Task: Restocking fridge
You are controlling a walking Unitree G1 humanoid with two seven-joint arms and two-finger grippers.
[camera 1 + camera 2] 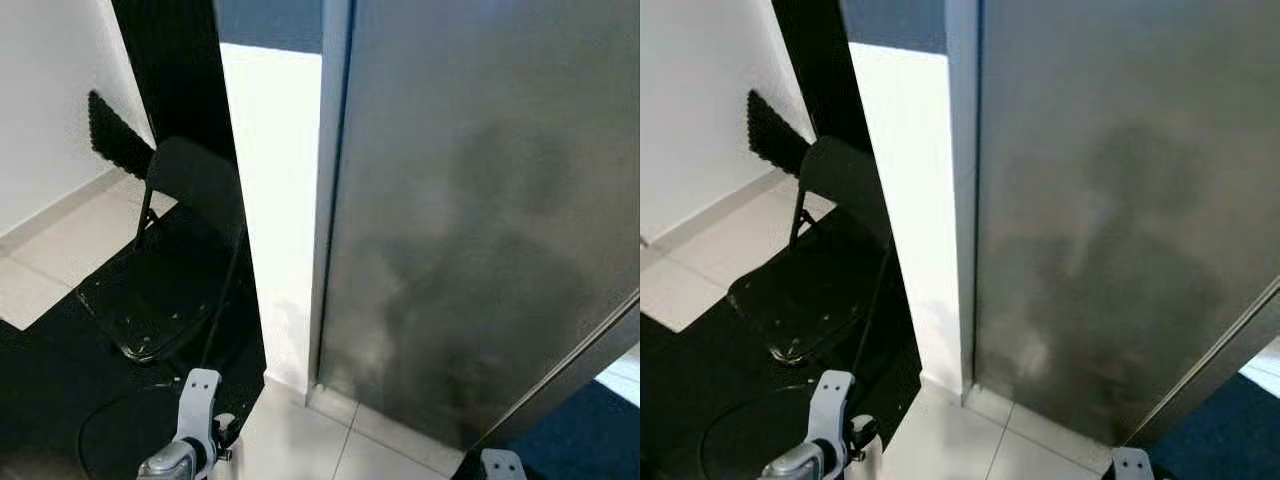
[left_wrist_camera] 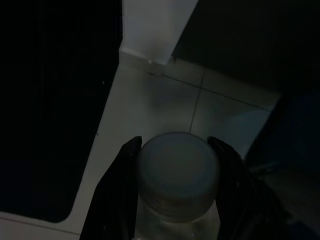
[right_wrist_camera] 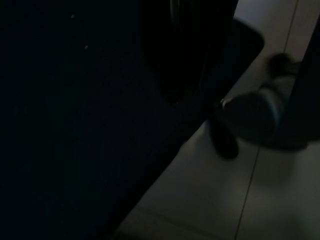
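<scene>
Pale floor tiles (image 1: 300, 440) run up to the closed steel fridge door (image 1: 480, 220) directly ahead, while the low left gripper (image 2: 175, 165), the nearer arm, pinches a white-capped bottle (image 2: 177, 170) with cap facing up; right finger state cannot be told.

Brushed, dully reflective metal fridge door (image 1: 480, 220), glossy pale floor tiles (image 1: 300, 440), seemingly matt plastic bottle cap (image 2: 177, 167).
</scene>
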